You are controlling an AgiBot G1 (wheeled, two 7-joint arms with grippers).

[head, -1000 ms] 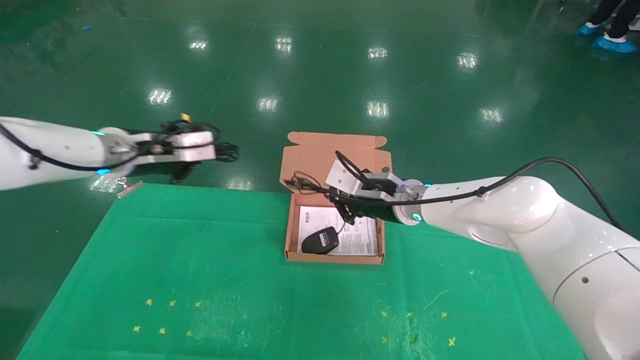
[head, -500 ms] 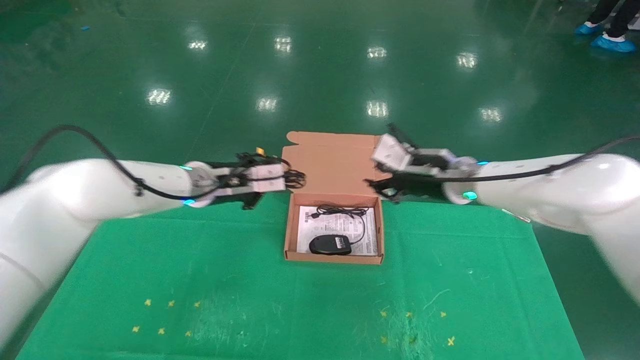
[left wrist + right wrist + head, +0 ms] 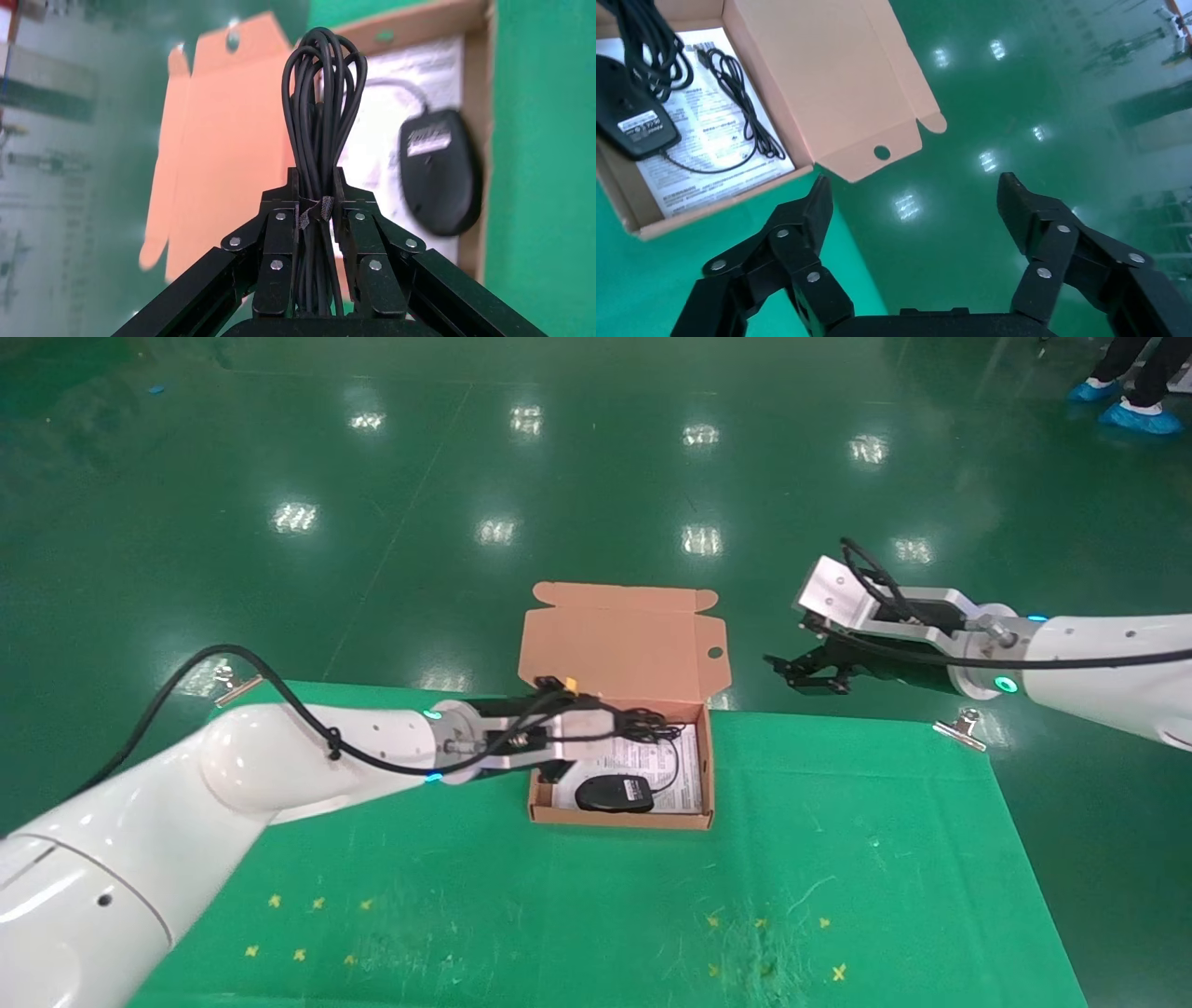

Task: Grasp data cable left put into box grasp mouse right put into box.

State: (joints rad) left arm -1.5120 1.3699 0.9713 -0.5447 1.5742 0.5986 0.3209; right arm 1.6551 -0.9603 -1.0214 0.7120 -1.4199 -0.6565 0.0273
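The brown cardboard box (image 3: 708,775) stands open at the table's far edge, its lid (image 3: 619,640) up. The black mouse (image 3: 613,794) lies inside on the white sheet with its thin cord (image 3: 672,756). It also shows in the left wrist view (image 3: 441,172) and the right wrist view (image 3: 631,119). My left gripper (image 3: 643,721) is shut on the coiled black data cable (image 3: 322,105) and holds it over the box's back left part. My right gripper (image 3: 792,672) is open and empty, off the table's far edge, right of the box (image 3: 638,217).
The table has a green cloth (image 3: 559,896) with yellow marks near the front. Metal clips (image 3: 959,727) hold the cloth at the far corners. Beyond the table is a shiny green floor (image 3: 596,477).
My left gripper has carried the data cable from left of the box to over its inside. My right gripper let go of the mouse's cord in the box and has pulled away right and back.
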